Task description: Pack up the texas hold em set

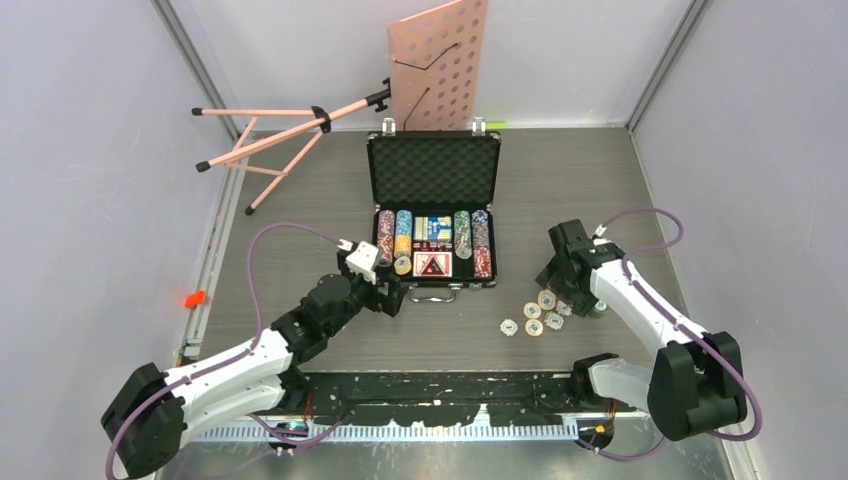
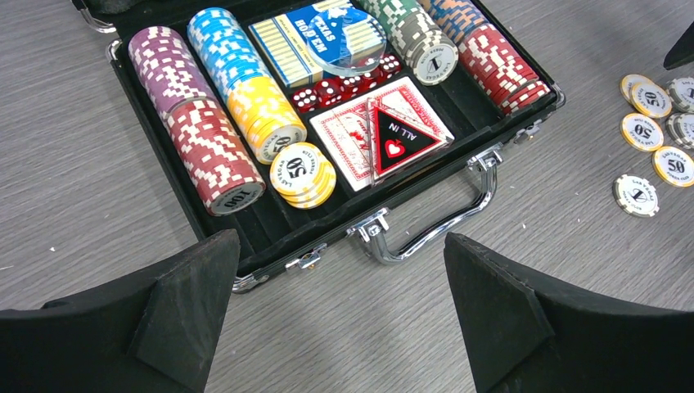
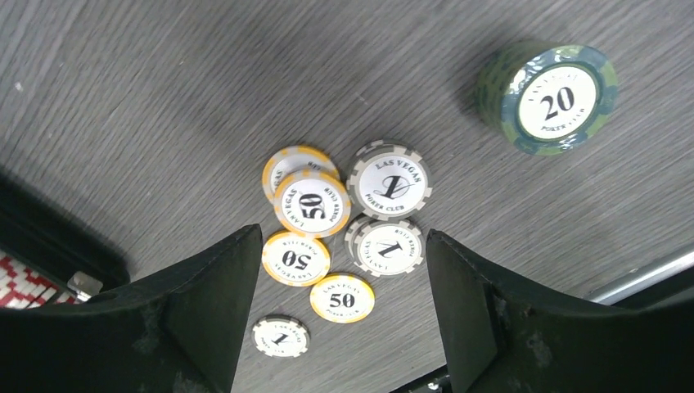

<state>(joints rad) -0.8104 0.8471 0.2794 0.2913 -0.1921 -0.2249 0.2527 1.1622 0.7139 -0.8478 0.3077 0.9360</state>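
1. The briefcase (image 1: 432, 168) lies open, with chip rows, cards and dice inside; the left gripper (image 2: 340, 266) hangs just off its front edge, spread wide and empty
2. Right of the briefcase, loose chips (image 3: 309, 205) lie on the table under the right gripper (image 3: 340, 246), its jaws parted with nothing held

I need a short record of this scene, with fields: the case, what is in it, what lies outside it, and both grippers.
case: black briefcase, open, lid up, middle of table
inside: chip rows, two card decks, red dice
outside: loose chips, yellow and grey, right of case; green stack beside them
left gripper: open, empty, near the handle
right gripper: open, empty, above loose chips
other: pink music stand behind case
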